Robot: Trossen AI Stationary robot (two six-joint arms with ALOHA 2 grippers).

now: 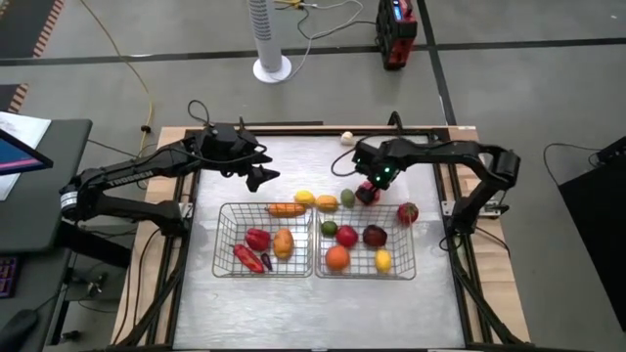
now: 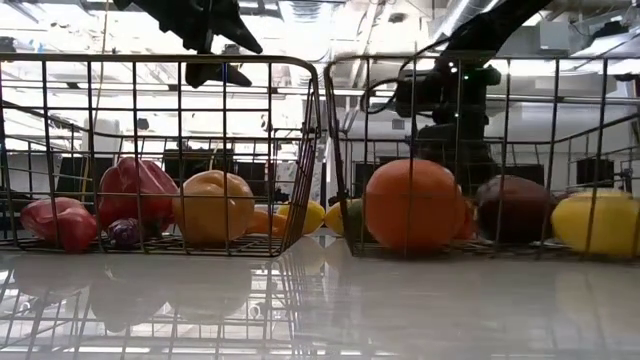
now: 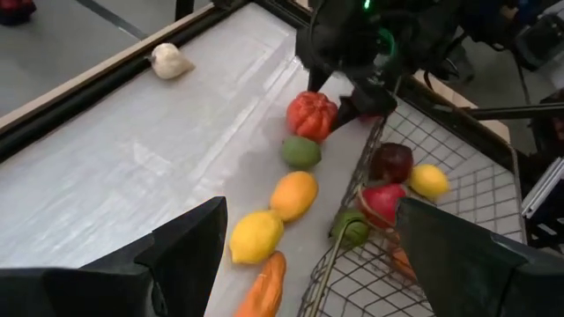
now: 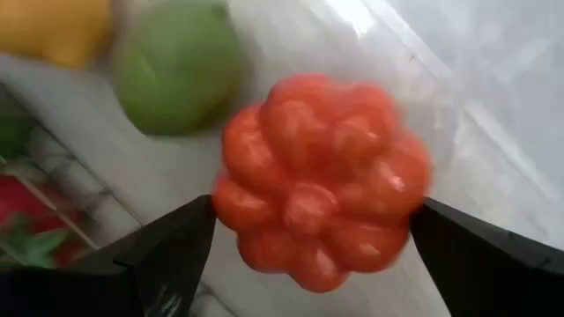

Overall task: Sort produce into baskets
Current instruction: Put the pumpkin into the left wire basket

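Note:
A red ribbed fruit [image 4: 322,189] sits on the table just beyond the right basket [image 1: 401,274]. My right gripper [image 4: 313,211] is open, low over the fruit, with one finger on each side of it; it also shows in the high view [image 1: 367,188]. My left gripper [image 1: 262,177] is open and empty, above the table beyond the left basket [image 1: 223,244]. A carrot [image 1: 285,208], a lemon [image 1: 305,198], an orange-yellow fruit [image 1: 326,203] and a green fruit [image 1: 347,196] lie in a row on the table. Both baskets hold several pieces. My right gripper's fingers [image 4: 176,251] come from above and stand at two opposite sides of the red ribbed fruit [image 4: 233,207]. I cannot tell whether they touch it. The fruit rests on the table.
A whitish piece [image 1: 345,138] lies near the table's far edge. A red fruit [image 1: 407,212] lies by the right basket's far right corner. The baskets stand side by side near the table's middle. A raised frame runs round the table.

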